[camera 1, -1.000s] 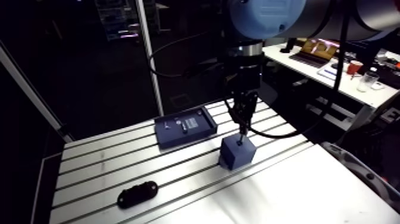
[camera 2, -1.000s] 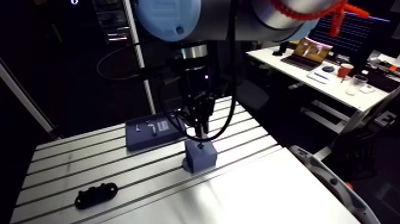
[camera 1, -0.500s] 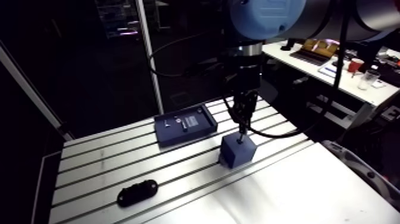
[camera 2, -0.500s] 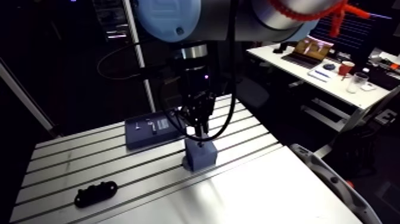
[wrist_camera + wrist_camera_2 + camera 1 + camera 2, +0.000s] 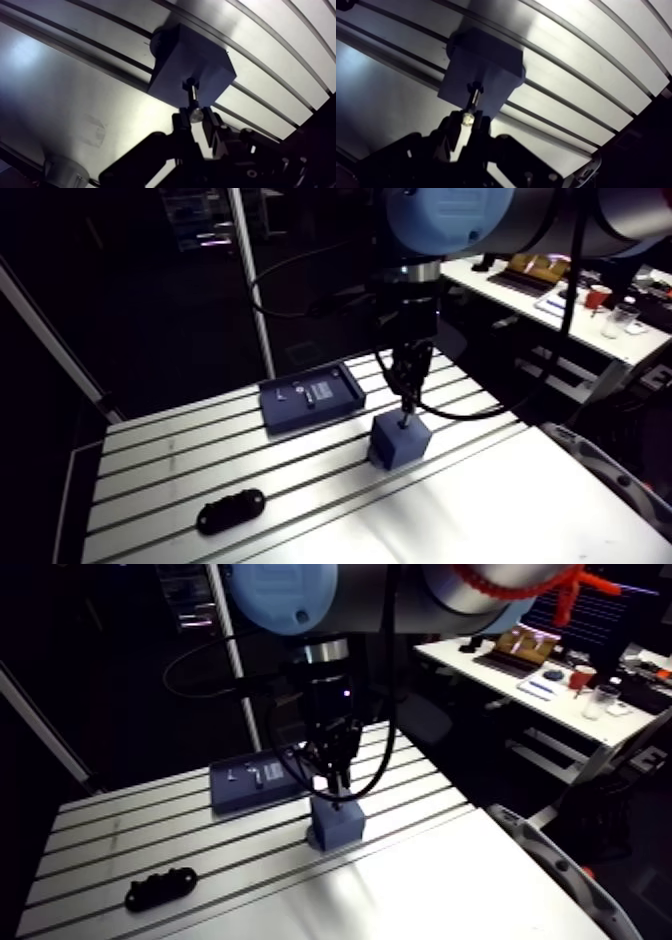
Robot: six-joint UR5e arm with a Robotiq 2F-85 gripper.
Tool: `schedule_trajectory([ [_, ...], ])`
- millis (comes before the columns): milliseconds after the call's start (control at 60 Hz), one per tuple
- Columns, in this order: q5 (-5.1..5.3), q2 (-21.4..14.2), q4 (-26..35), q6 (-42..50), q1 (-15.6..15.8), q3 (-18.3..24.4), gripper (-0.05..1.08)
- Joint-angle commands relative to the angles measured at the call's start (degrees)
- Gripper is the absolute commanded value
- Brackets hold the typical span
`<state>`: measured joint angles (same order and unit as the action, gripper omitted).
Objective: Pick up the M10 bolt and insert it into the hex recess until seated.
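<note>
Looking wrist-side, pincer (image 5: 196, 119) clamps bolt (image 5: 192, 93) at block (image 5: 200, 52).

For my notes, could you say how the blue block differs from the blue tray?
The block stands tall like a cube; the tray is low and wide. The block sits under the fingers, the held bolt at its top; the tray lies apart. The tray carries small pale parts; the block none. Both are blue, on the slotted table.
</note>
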<state>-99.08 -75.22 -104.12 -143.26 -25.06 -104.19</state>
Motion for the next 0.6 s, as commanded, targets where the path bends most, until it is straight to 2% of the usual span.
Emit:
schedule_trajectory([
  [17,0.00,0.2,0.0,0.0,0.0,0.0,0.84],
  [600,0.08,0.4,-0.1,0.0,0.0,0.0,0.85],
])
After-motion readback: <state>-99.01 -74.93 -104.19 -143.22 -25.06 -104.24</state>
